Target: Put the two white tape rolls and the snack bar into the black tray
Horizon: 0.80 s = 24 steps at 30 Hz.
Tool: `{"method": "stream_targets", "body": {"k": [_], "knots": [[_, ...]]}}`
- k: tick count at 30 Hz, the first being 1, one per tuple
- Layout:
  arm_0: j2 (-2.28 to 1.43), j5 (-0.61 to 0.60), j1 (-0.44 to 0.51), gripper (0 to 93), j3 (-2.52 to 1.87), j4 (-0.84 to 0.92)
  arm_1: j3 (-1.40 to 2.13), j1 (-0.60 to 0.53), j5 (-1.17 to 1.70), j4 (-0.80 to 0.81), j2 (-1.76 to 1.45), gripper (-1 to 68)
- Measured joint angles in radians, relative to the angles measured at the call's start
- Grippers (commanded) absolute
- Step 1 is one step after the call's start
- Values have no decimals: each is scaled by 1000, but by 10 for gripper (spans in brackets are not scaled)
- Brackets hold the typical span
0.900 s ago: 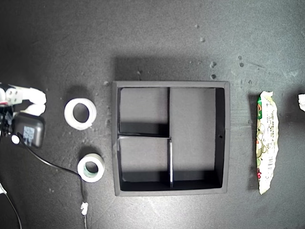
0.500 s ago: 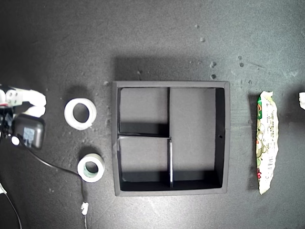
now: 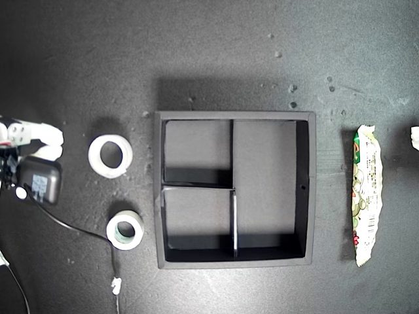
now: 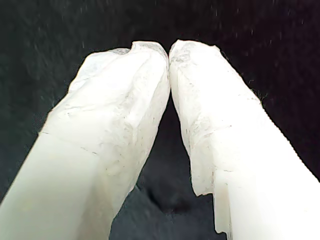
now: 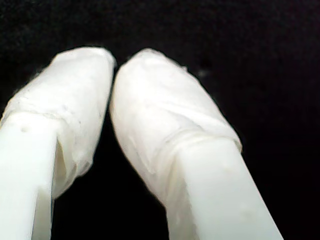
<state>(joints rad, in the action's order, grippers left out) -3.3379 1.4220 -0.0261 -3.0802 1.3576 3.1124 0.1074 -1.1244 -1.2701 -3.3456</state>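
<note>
Both my first gripper [image 4: 168, 50] and my second gripper [image 5: 113, 62] closed, empty.

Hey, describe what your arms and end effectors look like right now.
My first end effector and second end effector each have two white fingers with wrapped tips. In the exterior view, an arm at the left edge shows white parts, a black box and a black cable.

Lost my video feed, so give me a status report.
My first gripper and my second gripper shut, empty. Both tape rolls and snack bar outside black tray. Tray empty, nothing blocking.
</note>
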Motion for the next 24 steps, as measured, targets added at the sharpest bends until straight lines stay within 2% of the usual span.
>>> {"method": "stream_targets", "body": {"k": [3,12,14,16,19,22,24], "knots": [[0,87,58,2,0,0,0,-12,0,86,2,0],[0,118,133,0,0,-37,0,-15,-26,322,3,-2],[0,169,170,0,0,-48,0,14,-120,383,3,-3],[0,265,235,0,0,-58,0,34,-193,391,3,-4],[0,413,307,0,0,-87,0,32,-453,370,3,-4],[0,387,319,0,0,-152,0,20,-693,419,3,-4],[0,347,319,0,0,-193,0,32,-696,503,3,-4]]}}
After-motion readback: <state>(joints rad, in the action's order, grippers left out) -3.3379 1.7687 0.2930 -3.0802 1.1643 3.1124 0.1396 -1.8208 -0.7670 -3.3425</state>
